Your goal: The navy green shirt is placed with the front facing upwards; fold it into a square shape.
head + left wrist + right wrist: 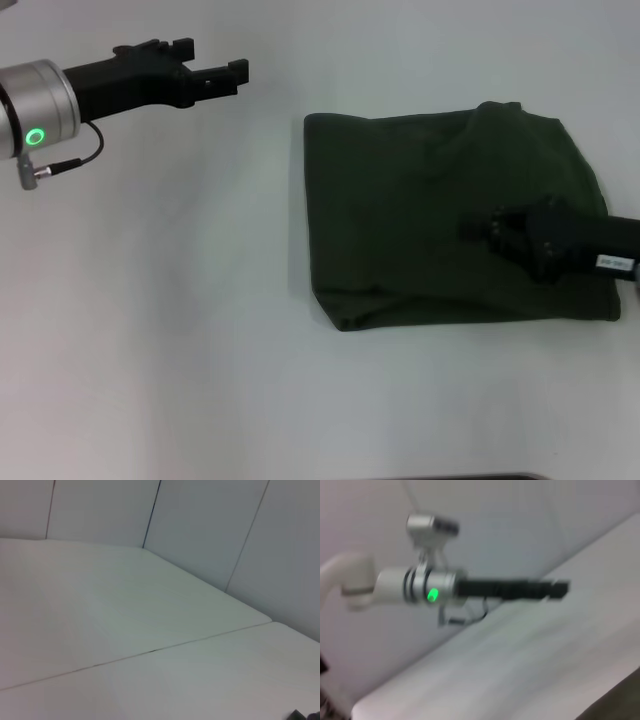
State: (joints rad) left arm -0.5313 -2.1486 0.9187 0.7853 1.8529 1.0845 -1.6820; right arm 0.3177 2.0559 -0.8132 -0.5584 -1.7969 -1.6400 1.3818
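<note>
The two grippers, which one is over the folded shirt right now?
The right gripper; it sits over the navy green shirt. The left gripper hangs above bare table, well clear of the cloth.

The right pincer (478,228) lies over the navy green shirt (420,220), dark against dark, so whether its fingers are spread or closed cannot be told; its arm is cut off by the head view's right edge. The shirt's chest, collar and sleeves are folded out of sight. The left arm runs off the left edge there. In the right wrist view the left pincer (560,590) is blurred, its fingers unreadable, and only a dark corner of shirt (620,705) shows. The left wrist view shows just a dark sliver (302,715) at its bottom edge, too small to identify
</note>
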